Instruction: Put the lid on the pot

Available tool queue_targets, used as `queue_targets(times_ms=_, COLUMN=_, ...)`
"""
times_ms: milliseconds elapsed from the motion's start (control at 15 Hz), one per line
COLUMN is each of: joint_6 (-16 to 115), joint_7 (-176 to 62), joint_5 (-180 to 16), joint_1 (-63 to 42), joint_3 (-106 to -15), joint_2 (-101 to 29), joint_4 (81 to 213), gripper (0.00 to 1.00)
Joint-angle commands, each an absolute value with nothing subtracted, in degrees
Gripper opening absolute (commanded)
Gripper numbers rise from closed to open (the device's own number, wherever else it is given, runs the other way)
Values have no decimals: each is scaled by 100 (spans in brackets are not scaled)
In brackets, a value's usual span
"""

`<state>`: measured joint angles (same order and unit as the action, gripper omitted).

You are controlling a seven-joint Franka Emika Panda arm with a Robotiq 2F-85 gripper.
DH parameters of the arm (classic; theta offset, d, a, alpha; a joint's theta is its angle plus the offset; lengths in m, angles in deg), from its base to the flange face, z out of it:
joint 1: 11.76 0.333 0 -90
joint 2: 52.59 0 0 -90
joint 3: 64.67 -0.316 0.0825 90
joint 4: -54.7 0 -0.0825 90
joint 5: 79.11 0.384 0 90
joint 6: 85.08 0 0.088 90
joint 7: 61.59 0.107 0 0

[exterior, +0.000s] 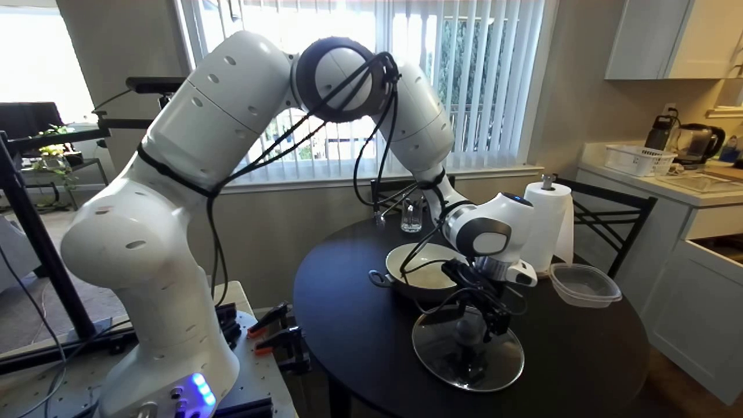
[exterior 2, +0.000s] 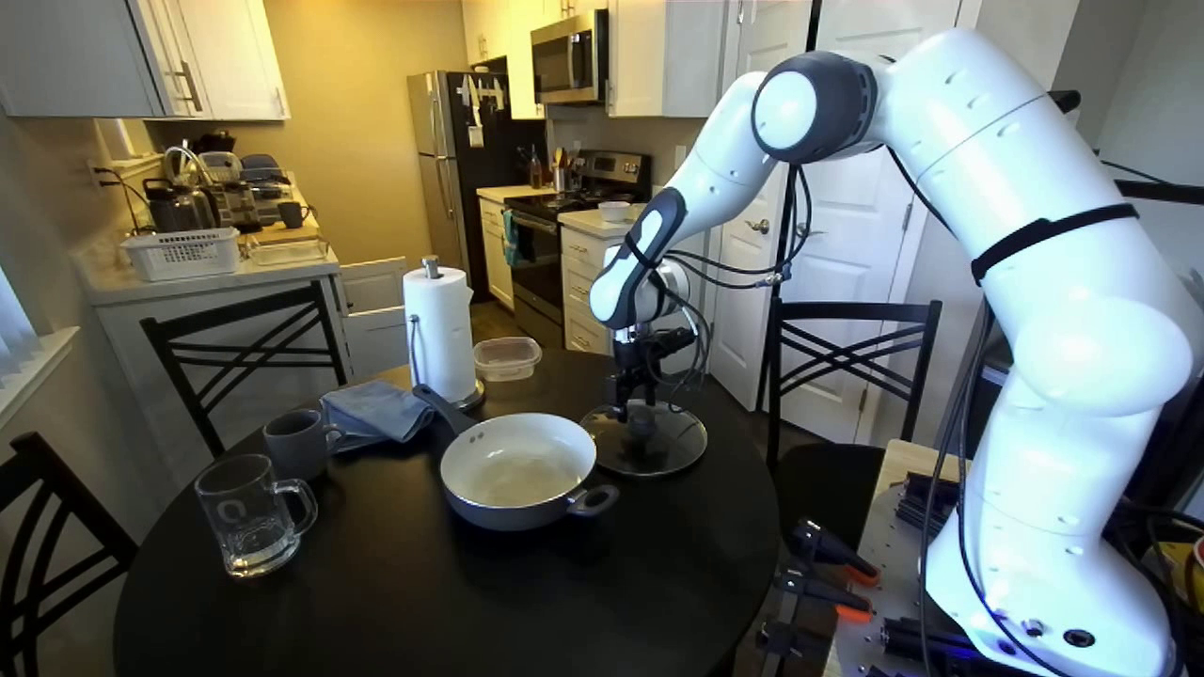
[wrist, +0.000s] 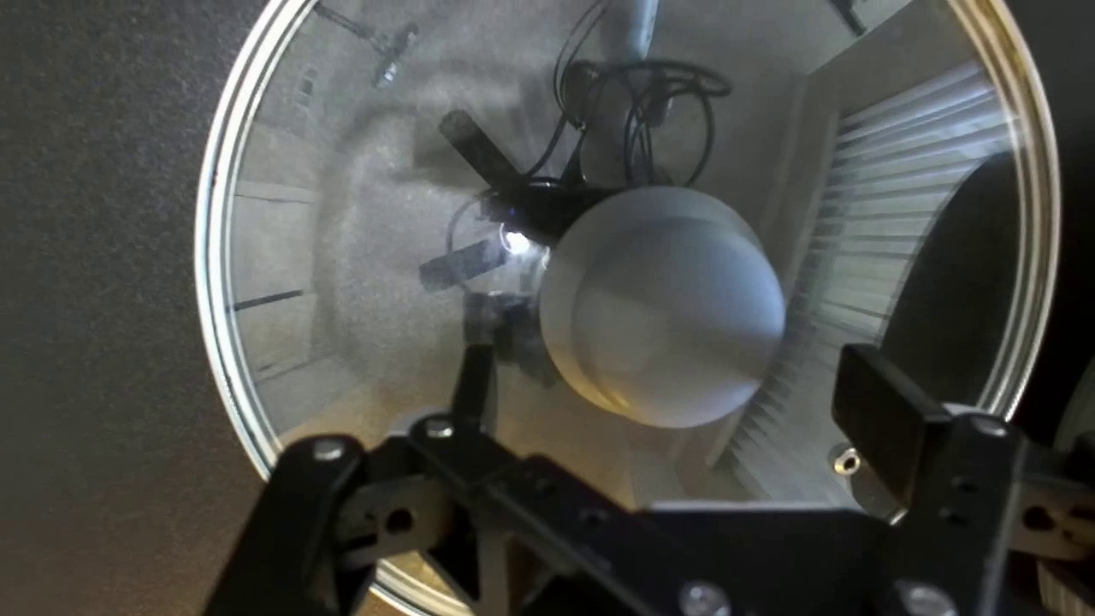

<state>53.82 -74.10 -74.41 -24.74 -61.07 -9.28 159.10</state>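
The hand [wrist: 676, 398] spans the bottom of the wrist view, its two fingers [wrist: 877, 419] spread wide, one left of centre, one at lower right. The knob [wrist: 663, 308] of the glass lid [wrist: 385, 257] shows near the centre, between the two; whether they touch it cannot be told. In an exterior view the lid lies on the tabletop [exterior 2: 451, 602] just right of centre, beside the sauté pan [exterior 2: 517, 470], whose pale interior shows mid-frame. A glass beer mug [exterior 2: 252, 517] stands at lower left, a paper towel roll [exterior 2: 442, 334] left of centre.
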Motion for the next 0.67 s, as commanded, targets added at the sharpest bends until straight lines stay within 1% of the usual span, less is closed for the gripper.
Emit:
queue_targets(times_ms=0, joint_6=5305, joint_7=-7352, joint_5=-7452, joint_1=-2507, joint_3=-6170, joint_2=-1113, joint_4=16113, gripper=100)
queue_targets(times_ms=267, joint_6=5311, joint_7=-7412, joint_5=-7418, joint_1=-2540, joint_3=-6222, joint_2=-1180, joint_4=16169, gripper=100)
queue_targets(times_ms=333, joint_6=5366, joint_7=-7385, joint_5=-7483, joint_1=-2513, joint_3=-6174, joint_2=-923, joint_4=15904, gripper=100)
queue_targets(times_ms=600, joint_6=5365, joint_7=-7387, joint_5=-7480, joint_1=-2512, joint_3=-6189, joint_2=-937, joint_4=15904, gripper=100)
